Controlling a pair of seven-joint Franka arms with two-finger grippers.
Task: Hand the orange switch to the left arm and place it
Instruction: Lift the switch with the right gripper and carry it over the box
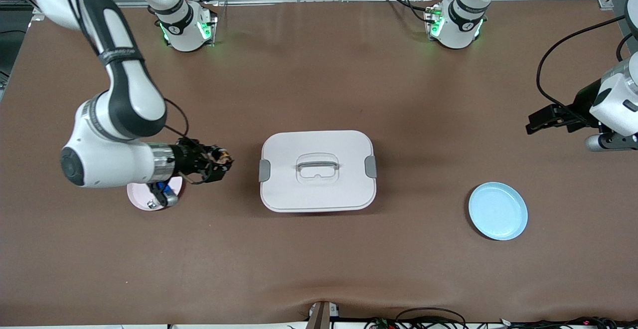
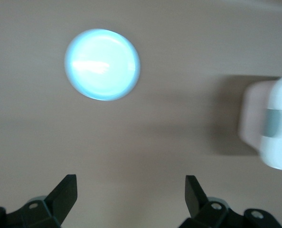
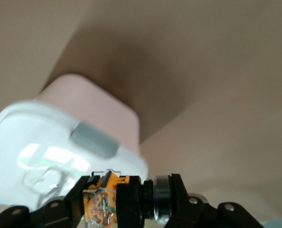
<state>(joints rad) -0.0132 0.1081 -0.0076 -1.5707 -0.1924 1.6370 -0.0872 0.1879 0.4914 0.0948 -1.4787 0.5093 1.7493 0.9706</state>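
My right gripper [image 1: 219, 162] is shut on the orange switch [image 1: 223, 157], a small black cylinder with an orange end, held in the air between the pink plate and the box. In the right wrist view the orange switch [image 3: 124, 202] sits clamped between the black fingers [image 3: 179, 197], with the box [image 3: 70, 152] close ahead. The box [image 1: 317, 170] is white with a handle and grey side clips, at the table's middle. My left gripper [image 1: 541, 119] hangs open over the table's left-arm end; its fingers [image 2: 65, 194] stand wide apart with nothing between them.
A pink plate [image 1: 139, 197] lies under the right arm's wrist, with a small silver part [image 1: 162, 194] on it. A blue plate [image 1: 498, 211] lies toward the left arm's end, nearer the front camera than the box; it shows as the blue plate [image 2: 103, 64] in the left wrist view.
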